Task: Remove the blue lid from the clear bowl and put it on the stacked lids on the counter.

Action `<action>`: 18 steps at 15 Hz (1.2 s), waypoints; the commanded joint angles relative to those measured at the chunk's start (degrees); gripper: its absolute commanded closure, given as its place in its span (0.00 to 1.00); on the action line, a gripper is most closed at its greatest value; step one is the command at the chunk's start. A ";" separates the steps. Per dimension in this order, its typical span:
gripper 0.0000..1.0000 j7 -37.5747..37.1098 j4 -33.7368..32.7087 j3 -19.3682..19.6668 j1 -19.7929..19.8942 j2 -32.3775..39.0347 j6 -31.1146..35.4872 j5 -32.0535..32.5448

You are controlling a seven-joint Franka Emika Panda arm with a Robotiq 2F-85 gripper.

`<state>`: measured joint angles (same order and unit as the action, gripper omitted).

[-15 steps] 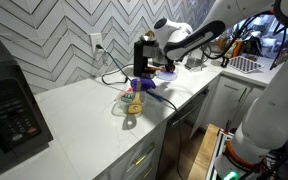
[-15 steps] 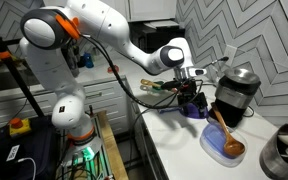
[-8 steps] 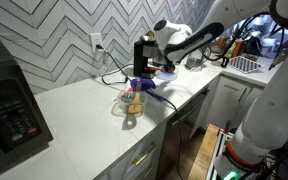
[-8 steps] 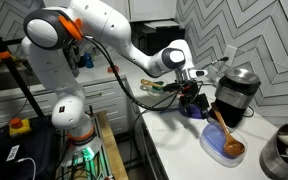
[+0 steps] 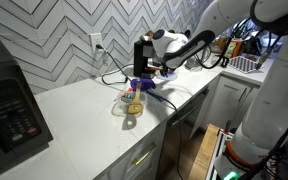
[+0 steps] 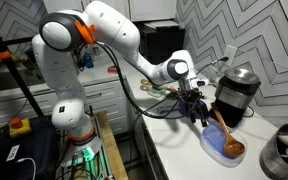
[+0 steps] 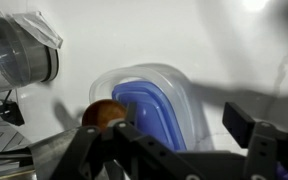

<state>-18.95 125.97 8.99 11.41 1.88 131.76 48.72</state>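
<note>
The blue lid (image 7: 149, 115) lies in the clear bowl (image 7: 189, 95), with the brown head of a wooden spoon (image 7: 104, 112) at its edge. In both exterior views the bowl (image 6: 224, 147) (image 5: 132, 104) stands on the white counter beside the black appliance. My gripper (image 7: 169, 150) is open and empty, and hovers just above and beside the bowl (image 6: 197, 106). The stacked lids (image 5: 144, 86) are a blue-purple pile under my arm, next to the bowl. They are mostly hidden in the wrist view.
A black appliance (image 6: 234, 90) stands against the wall behind the bowl, also in an exterior view (image 5: 144, 55). A metal pot (image 6: 284, 152) is beside the bowl. A black microwave (image 5: 9, 105) stands at the counter's far end. A clear jar (image 7: 24, 50) is near the bowl.
My gripper has moved from over the stacked lids toward the bowl and dropped a little. The bowl, lid and spoon have not moved.
</note>
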 commanded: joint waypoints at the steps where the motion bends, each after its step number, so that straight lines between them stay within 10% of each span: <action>1: 0.30 -2.30 -2.09 1.05 -0.20 3.44 2.21 -0.22; 9: 0.24 -9.17 -5.84 1.06 -2.41 7.08 2.53 2.68; 18: 0.44 -17.82 -9.75 1.41 -3.99 10.70 1.18 4.19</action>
<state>-33.14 117.65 9.40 8.68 10.87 133.34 50.70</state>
